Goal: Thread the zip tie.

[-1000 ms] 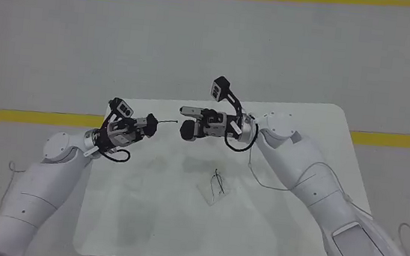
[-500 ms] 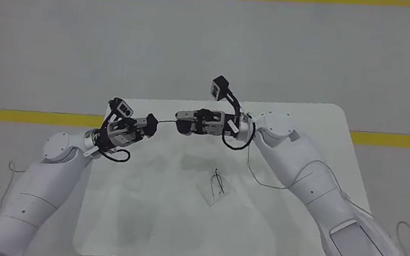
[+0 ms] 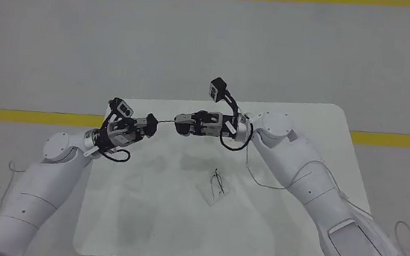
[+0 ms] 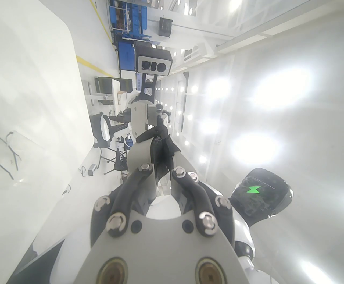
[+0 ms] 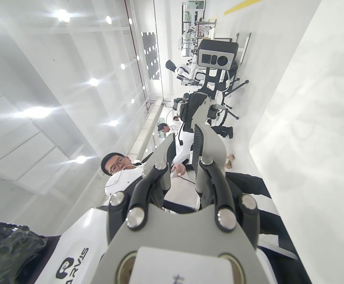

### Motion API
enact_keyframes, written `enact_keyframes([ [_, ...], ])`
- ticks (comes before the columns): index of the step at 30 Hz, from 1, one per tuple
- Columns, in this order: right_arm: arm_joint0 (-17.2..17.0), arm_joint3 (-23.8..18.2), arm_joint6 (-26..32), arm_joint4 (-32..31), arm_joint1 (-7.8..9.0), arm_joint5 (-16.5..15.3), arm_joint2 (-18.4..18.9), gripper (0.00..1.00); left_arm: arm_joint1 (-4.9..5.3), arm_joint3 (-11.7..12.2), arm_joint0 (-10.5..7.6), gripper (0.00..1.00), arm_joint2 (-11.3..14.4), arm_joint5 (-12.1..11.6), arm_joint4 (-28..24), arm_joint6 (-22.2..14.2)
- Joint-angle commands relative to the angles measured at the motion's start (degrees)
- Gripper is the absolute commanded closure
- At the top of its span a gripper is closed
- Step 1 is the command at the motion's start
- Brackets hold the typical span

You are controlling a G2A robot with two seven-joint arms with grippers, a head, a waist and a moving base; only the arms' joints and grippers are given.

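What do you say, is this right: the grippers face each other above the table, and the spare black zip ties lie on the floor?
Not quite. The left gripper and right gripper face each other above the table, but the spare black zip ties lie on the table, not the floor; the top view shows it.

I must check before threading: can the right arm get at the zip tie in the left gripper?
Probably yes: the zip tie sticks out of the left gripper toward the right gripper, close by, with nothing between them.
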Motion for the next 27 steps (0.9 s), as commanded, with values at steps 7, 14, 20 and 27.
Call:
enact_keyframes([
  [7,0.1,0.0,0.3,-0.6,-0.11,0.6,0.5,0.91,0.0,0.0,0.0,1.0,0.0,0.0,0.0,0.0],
  [14,0.0,0.1,0.2,-1.2,-0.2,1.2,0.9,1.0,0.0,0.0,0.0,1.0,0.0,0.0,0.0,0.0],
  [20,-0.1,0.1,0.3,-1.5,-0.26,1.5,1.2,1.0,0.0,0.0,0.0,1.0,0.0,0.0,0.0,0.0],
  [27,-0.3,0.1,1.0,-1.1,-0.29,1.6,1.9,0.54,0.0,0.0,0.0,1.0,0.0,0.0,0.0,0.0],
])
